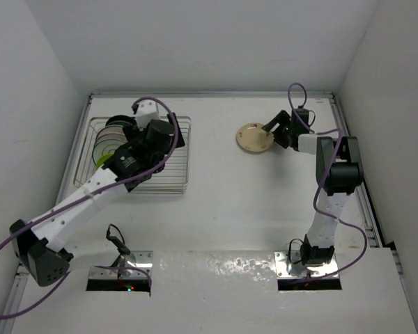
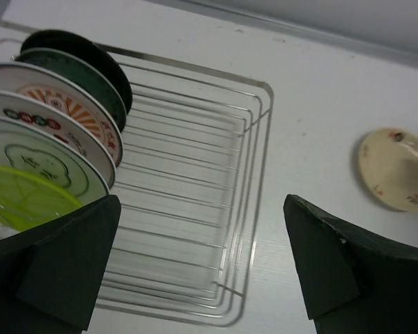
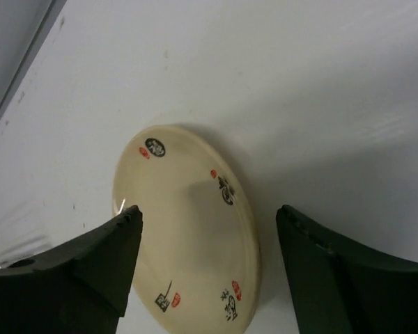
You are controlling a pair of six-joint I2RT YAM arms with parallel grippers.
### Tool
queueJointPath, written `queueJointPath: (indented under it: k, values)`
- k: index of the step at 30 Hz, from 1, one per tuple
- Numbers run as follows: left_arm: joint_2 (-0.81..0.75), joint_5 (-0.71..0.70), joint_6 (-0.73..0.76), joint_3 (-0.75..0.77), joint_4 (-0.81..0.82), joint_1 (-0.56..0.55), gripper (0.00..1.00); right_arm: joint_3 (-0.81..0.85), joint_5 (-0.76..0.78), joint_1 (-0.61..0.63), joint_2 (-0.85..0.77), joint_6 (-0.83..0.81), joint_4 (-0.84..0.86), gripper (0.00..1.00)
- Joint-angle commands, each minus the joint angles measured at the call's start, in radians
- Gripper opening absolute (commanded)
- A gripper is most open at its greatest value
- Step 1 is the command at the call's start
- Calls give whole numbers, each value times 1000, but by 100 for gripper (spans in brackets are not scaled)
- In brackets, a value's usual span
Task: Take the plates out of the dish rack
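Note:
The silver wire dish rack (image 1: 173, 174) stands at the back left, also in the left wrist view (image 2: 195, 181). Several plates (image 1: 110, 142) stand upright at its left end: a dark one (image 2: 90, 69), a white one with an orange centre (image 2: 70, 104), a dotted white one (image 2: 28, 118) and a lime green one (image 2: 21, 202). My left gripper (image 1: 160, 136) hovers open and empty over the rack's bare part (image 2: 202, 264). A cream patterned plate (image 1: 253, 137) lies flat on the table. My right gripper (image 1: 270, 131) is open around it (image 3: 209, 257), with the plate (image 3: 188, 229) between the fingers, not gripped.
White walls close in the table on the left, back and right. The cream plate also shows at the right of the left wrist view (image 2: 397, 170). Purple cables loop off both arms. The arm bases sit at the near edge.

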Motion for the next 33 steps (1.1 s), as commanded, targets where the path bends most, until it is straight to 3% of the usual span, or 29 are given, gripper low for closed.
queueJointPath:
  k: [1, 3, 5, 8, 11, 14, 18, 25, 33]
  values:
    - [-58, -46, -229, -7, -102, 43, 100, 81, 30, 47, -2, -63, -37, 78]
    - [-94, -48, -318, -20, -141, 83, 100, 44, 121, 64, -69, -63, -77, 98]
    - [-124, -55, -369, -52, -145, 140, 100, 19, 269, 67, -129, -28, -251, 99]
    - [-194, -81, -600, -110, -188, 215, 96, 9, 502, 89, -274, -32, -494, 99]
    - [-259, -75, -666, -176, -188, 276, 93, -31, 611, 136, -429, -113, -556, 99]
    - [-244, -13, -777, -196, -153, 397, 89, -102, 373, 152, -526, -172, -529, 99]
    - [-199, 136, -783, -227, -110, 538, 81, -224, 202, 187, -600, -204, -478, 99]
    - [-107, 334, -688, -230, 14, 701, 51, -355, 137, 213, -707, -214, -404, 99]
    - [-46, 393, -694, -274, 30, 729, 49, -373, 128, 216, -727, -224, -401, 99]
